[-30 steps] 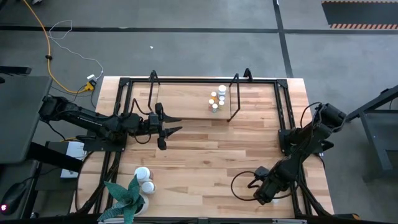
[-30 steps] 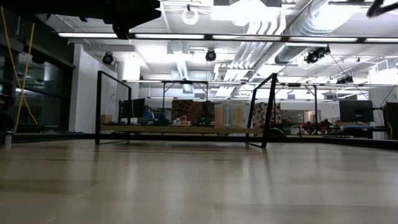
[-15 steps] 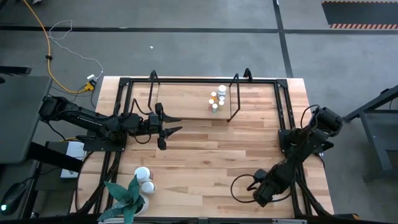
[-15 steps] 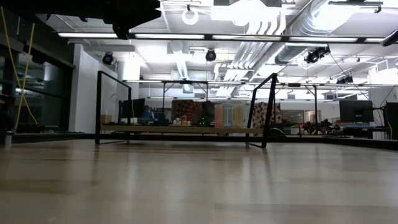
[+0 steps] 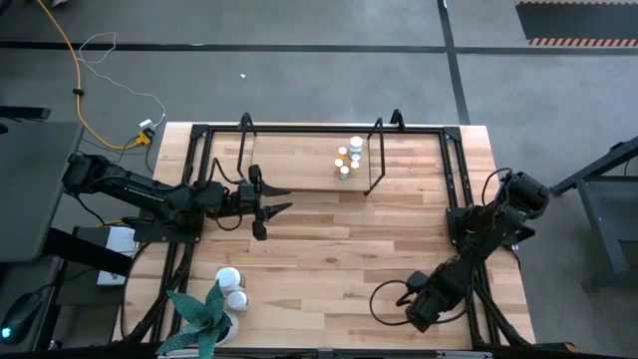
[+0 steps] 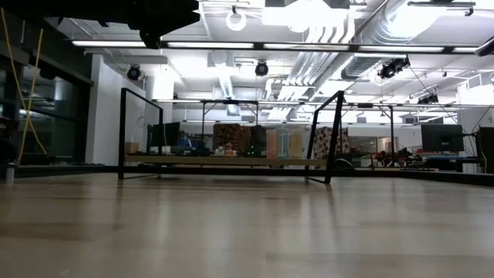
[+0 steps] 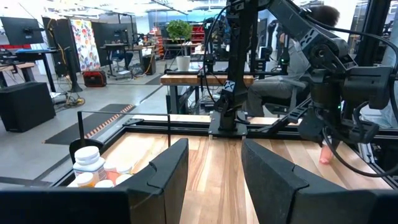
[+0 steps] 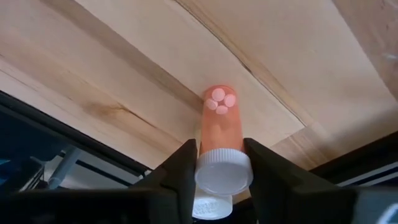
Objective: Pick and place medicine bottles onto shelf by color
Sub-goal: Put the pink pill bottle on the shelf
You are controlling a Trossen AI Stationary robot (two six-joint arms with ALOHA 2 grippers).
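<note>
- The right tool (image 8: 219, 171) is down at the near right corner of the counter (image 5: 339, 234), its two fingers (image 8: 177, 180) pressed against the white cap of a translucent orange pill bottle (image 8: 219, 134); it has the bottle clamped, with a few pale pink pills visible through the bottle's base.
- In the left wrist view, this bottle shows as a small pink shape under the right arm.
- The left tool (image 5: 274, 202) hovers over the counter's left middle, just in front of the shelf (image 5: 289, 160), fingers (image 7: 161, 177) parted with nothing between them.
- A cluster of small medicine bottles (image 5: 349, 158) with white tops stands on the shelf's right part.
- Two larger white bottles (image 5: 232, 286) stand at the near left corner, beside a green spiky plant (image 5: 202, 317).
</note>
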